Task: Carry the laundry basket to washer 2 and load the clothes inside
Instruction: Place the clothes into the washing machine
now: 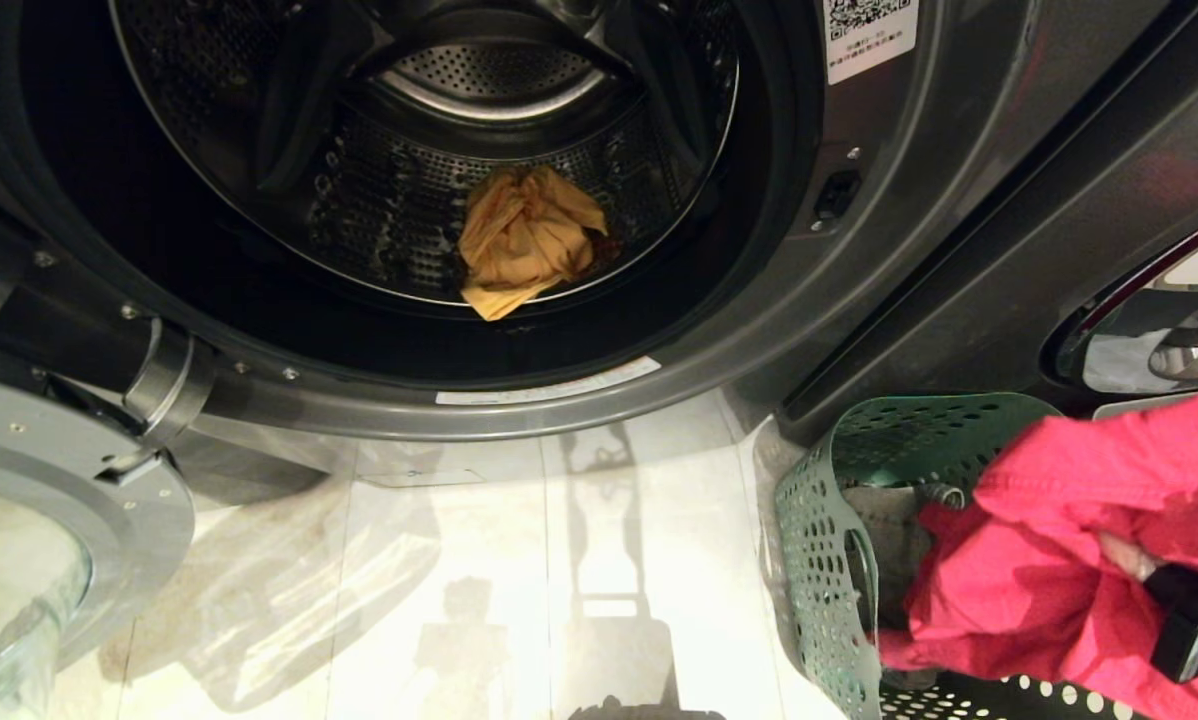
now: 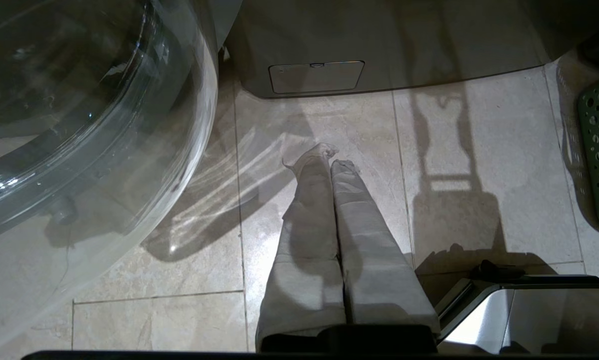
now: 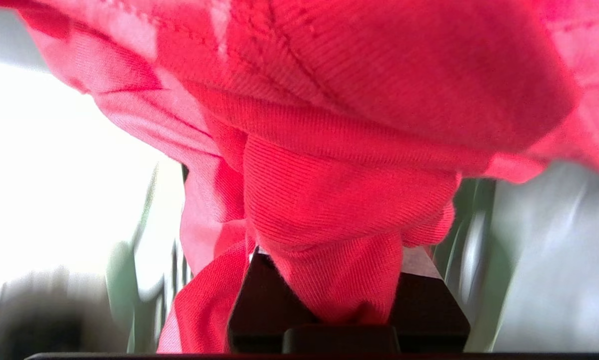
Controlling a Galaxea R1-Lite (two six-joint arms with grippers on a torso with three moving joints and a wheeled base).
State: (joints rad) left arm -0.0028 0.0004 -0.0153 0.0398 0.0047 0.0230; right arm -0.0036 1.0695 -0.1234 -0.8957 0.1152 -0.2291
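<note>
Head view: the right hand (image 1: 1174, 600) is seen at the lower right, clamped on a bunched red garment (image 1: 1059, 560) that is draped over and around it. Beneath and just left of this hand stands the green perforated laundry basket (image 1: 819, 540), with part of the red cloth hanging into it. Up and to the left of the hand, well apart from it, the washer drum (image 1: 409, 200) is open, and a crumpled yellow-orange cloth (image 1: 524, 240) lies at its front lip. The open glass door (image 1: 19, 580) is seen at the far left. In the right wrist view the red fabric is pinched between the fingers. The left hand (image 2: 332, 157) is held above the tiled floor (image 2: 179, 270), its wrapped fingers (image 2: 309, 210) pressed together on nothing, with the door glass to one side.
</note>
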